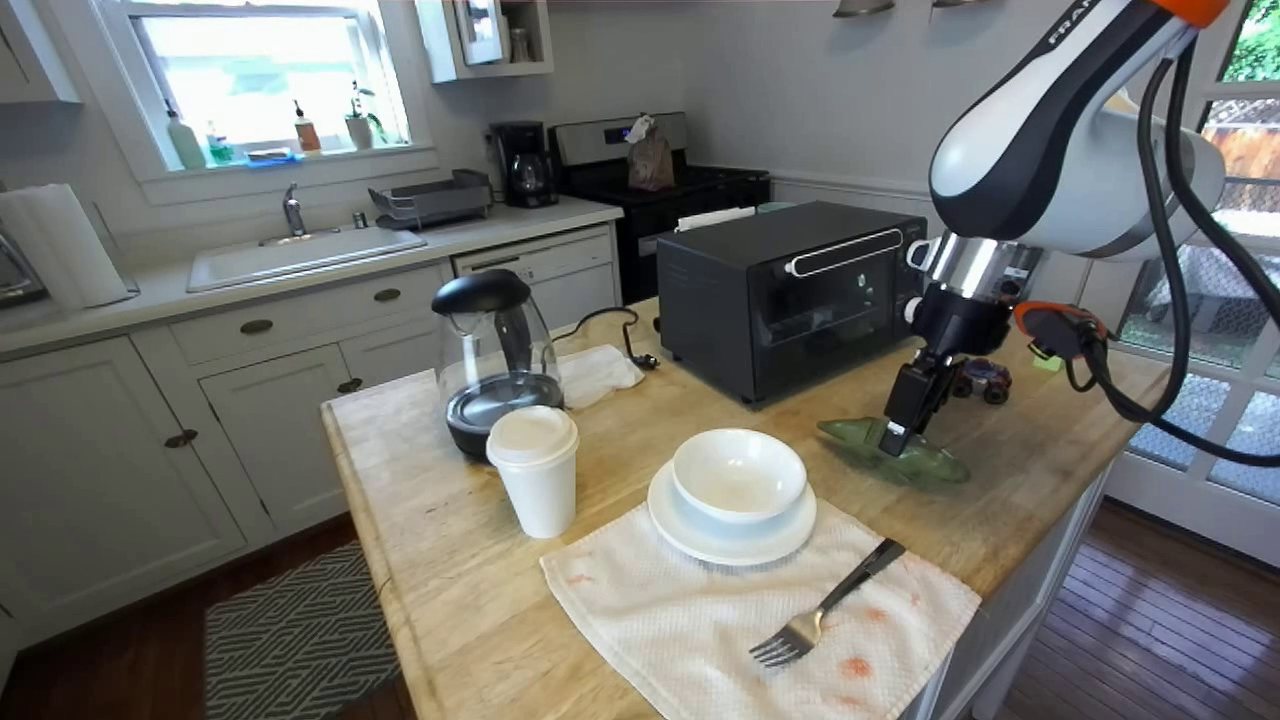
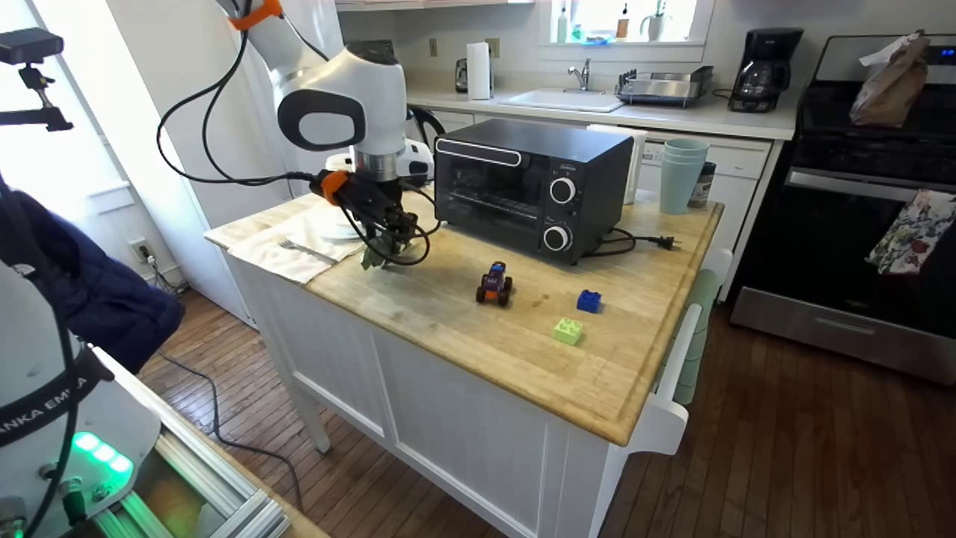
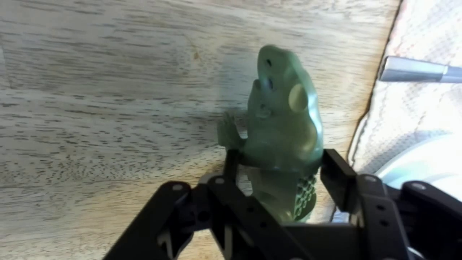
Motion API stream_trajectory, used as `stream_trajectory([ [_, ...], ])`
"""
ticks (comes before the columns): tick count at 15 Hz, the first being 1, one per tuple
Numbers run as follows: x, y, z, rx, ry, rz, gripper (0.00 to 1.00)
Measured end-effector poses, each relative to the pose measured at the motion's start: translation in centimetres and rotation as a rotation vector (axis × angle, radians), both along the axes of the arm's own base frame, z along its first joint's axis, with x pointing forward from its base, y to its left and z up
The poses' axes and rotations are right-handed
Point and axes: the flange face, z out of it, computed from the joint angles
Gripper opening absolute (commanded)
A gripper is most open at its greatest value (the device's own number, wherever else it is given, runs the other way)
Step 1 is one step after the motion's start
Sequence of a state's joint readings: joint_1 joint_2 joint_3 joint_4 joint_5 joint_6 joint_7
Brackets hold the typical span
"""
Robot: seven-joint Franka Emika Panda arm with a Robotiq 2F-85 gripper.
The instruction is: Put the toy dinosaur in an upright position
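lying between the jaws, the green toy dinosaur (image 3: 283,133)

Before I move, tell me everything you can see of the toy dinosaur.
The toy dinosaur is sage green, glossy and rubbery-looking, with a tapering end, a jutting limb and a bumpy patch. It lies lengthwise, not upright, apparently resting on the wooden tabletop, beside but apart from the cloth. The hand is closed around its middle, touching both sides; the toy's underside is hidden.

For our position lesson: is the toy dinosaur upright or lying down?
Lying down: in an exterior view, the toy dinosaur stretches lengthwise along the wooden tabletop.
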State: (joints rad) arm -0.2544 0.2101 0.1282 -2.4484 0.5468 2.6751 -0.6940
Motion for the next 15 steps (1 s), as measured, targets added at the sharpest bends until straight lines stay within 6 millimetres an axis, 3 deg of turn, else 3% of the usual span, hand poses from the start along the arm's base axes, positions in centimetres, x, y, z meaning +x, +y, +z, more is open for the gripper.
stream_trajectory([
  [5, -0.5, -0.7, -0.3, 0.006, 0.024, -0.02, 0.35],
  [9, -1.3, -1.5, -1.9, 0.008, 0.065, -0.044, 0.39],
  [10, -1.5, -1.6, -2.3, 0.008, 0.074, -0.049, 0.84],
  [12, -1.5, -1.7, -2.6, 0.007, 0.082, -0.055, 0.81],
  [15, -1.5, -1.6, -2.6, 0.004, 0.083, -0.052, 0.98],
])
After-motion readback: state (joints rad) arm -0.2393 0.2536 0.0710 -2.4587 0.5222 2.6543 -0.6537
